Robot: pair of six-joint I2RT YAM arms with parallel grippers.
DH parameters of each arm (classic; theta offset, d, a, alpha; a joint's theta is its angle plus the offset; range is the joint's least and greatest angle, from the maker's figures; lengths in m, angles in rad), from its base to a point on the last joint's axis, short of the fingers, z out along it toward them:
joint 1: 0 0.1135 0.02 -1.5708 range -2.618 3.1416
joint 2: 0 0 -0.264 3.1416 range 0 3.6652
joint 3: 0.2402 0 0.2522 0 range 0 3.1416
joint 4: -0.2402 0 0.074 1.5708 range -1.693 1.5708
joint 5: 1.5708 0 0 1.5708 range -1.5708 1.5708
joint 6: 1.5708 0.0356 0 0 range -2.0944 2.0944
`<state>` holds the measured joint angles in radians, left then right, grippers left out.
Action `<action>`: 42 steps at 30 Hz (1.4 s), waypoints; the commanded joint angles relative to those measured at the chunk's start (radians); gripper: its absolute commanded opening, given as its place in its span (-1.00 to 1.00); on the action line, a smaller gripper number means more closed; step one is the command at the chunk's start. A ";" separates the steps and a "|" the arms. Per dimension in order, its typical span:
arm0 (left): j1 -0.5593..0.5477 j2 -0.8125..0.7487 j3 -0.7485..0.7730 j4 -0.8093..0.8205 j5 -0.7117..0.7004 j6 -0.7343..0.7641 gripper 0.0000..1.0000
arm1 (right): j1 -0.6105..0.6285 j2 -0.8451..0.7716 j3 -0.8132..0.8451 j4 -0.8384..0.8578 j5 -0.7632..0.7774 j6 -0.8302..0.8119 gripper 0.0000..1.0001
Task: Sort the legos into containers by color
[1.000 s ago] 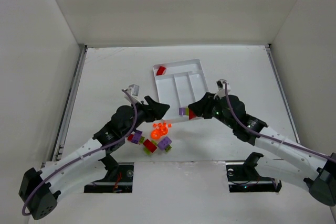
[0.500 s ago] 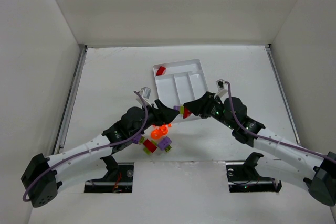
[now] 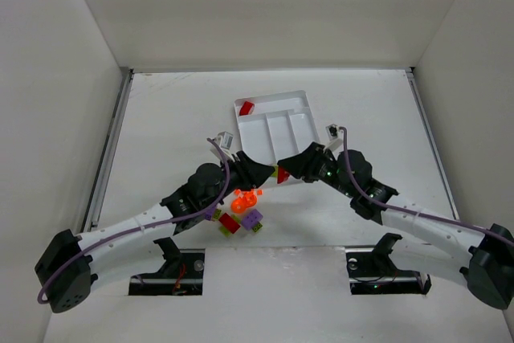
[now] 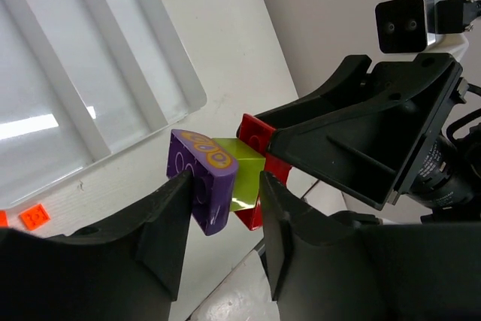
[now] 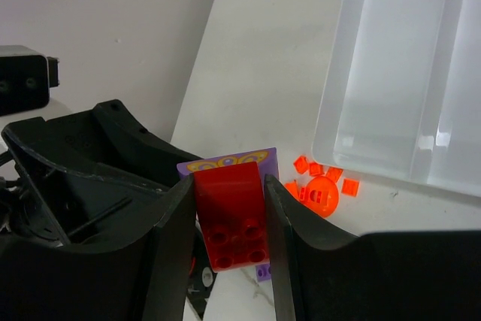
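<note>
Three bricks joined in a row (image 3: 278, 173) hang between your left gripper (image 3: 259, 173) and right gripper (image 3: 293, 165) in the top view. Their long axis runs crosswise, just off the near edge of the white tray (image 3: 303, 99). A lone red piece (image 3: 246, 108) lies in the tray's crosswise section, and loose legos (image 3: 241, 208) sit nearer the bases.

In the left wrist view, your left gripper is closing on the purple brick (image 4: 201, 186), which is printed with orange-yellow rings. The lime brick (image 4: 242, 174) and red brick (image 4: 259, 133) point toward the right gripper.

In the right wrist view, your right gripper clamps the red brick, its round hollows facing the camera.
</note>
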<state>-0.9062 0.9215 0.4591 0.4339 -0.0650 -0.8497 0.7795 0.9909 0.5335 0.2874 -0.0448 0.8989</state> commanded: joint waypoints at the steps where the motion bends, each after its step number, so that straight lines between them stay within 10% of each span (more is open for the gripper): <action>1: -0.012 -0.001 0.032 0.083 -0.007 0.003 -0.29 | -0.006 0.005 -0.003 0.107 -0.020 0.024 -0.54; 16: -0.015 -0.035 0.012 0.091 -0.032 -0.011 -0.81 | -0.009 0.060 -0.001 0.142 -0.013 0.060 -0.46; 28: -0.009 -0.059 -0.005 0.086 -0.067 -0.011 -0.87 | 0.023 0.084 0.006 0.136 0.025 0.034 0.25; 42: 0.002 -0.032 -0.008 0.063 -0.088 0.006 -0.87 | 0.048 0.020 -0.003 0.033 0.115 -0.038 0.17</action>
<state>-0.9104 0.8909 0.4507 0.4297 -0.1303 -0.8482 0.8200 1.0409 0.5262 0.3508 0.0269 0.8986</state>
